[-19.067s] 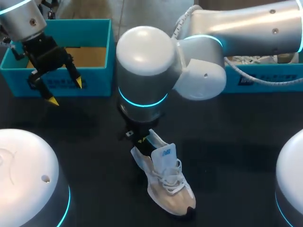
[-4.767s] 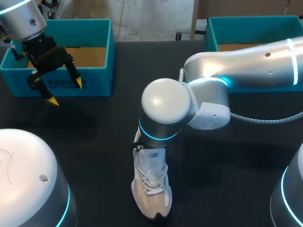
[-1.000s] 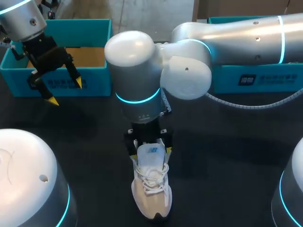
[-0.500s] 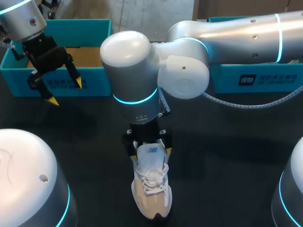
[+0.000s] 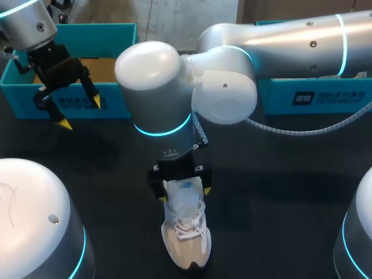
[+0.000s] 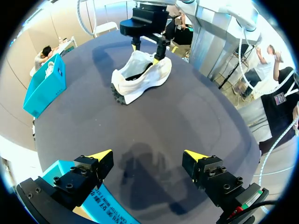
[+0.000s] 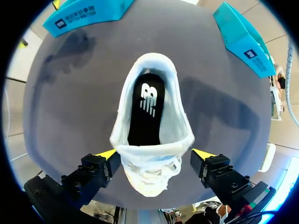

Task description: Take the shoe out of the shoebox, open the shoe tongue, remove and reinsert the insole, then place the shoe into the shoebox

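The shoe (image 5: 186, 235) stands upright on its sole on the dark table (image 5: 279, 186), out of both boxes, with its dark toe pointing toward the robot. From the right wrist you look straight down into its opening, where the black insole (image 7: 147, 112) lies flat inside with a white mark on it. The white tongue (image 5: 185, 195) rises at the front of the opening, and the laces (image 5: 187, 224) sit just below it.

Your right gripper (image 5: 181, 189) hangs directly over the tongue end of the shoe. Its 2 fingers are spread wide, 1 on each side of the upper. The yellow tips sit right at the rim of the shoe, but you cannot tell whether they touch it. Nothing is pinched between them. The left wrist view shows the same straddle from across the table.

Your left gripper (image 5: 80, 112) is well away from the shoe, over bare table just in front of the left shoebox (image 5: 116, 107). Its fingers are also released and apart, with only tabletop between them. The right shoebox (image 5: 317, 96) stands at the far right of the table, partly behind the right arm.
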Robot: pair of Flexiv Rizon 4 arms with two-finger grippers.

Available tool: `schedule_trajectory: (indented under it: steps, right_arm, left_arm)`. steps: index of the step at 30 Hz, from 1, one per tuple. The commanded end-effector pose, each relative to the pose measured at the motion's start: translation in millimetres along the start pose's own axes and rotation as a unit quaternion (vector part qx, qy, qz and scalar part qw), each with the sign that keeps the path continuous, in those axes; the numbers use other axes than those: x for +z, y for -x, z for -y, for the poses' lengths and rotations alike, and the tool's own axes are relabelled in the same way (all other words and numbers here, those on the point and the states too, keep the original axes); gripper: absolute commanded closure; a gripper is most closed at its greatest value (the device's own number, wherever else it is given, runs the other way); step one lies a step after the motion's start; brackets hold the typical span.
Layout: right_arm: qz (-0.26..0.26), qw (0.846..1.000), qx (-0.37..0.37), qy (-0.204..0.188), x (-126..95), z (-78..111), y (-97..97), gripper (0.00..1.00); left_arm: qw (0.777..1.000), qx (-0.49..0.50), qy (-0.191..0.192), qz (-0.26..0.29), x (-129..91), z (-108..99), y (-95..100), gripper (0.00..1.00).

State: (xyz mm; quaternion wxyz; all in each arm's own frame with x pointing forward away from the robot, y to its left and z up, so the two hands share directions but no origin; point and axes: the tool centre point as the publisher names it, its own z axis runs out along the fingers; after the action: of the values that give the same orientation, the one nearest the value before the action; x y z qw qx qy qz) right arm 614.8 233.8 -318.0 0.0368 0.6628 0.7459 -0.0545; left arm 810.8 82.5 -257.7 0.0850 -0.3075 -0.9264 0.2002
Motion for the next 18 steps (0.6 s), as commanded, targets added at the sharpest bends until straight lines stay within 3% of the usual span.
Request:
schedule_trajectory:
  steps: [1,12,13,15,18]
  right_arm:
    - [-0.011,1.000,0.017,0.017,-8,20.8,0.5,0.00]
    - [-0.033,0.999,0.033,0.015,-23,49.7,9.4,0.00]
    - [-0.033,0.999,0.033,0.014,-23,49.2,9.3,0.04]
    - [-0.032,0.999,0.031,0.015,-23,46.3,8.9,0.53]
    - [-0.036,0.999,0.023,0.022,-22,40.8,6.7,0.66]
  left_arm:
    - [1.000,0.000,0.001,0.000,0,0,-0.6,0.00]
    - [1.000,0.000,0.001,0.000,0,0,-0.6,0.00]
    - [1.000,0.000,0.001,0.000,0,0,-0.6,0.00]
    - [1.000,0.000,0.001,0.000,0,0,-0.6,0.00]
    - [1.000,0.000,0.001,0.000,0,0,-0.6,0.00]
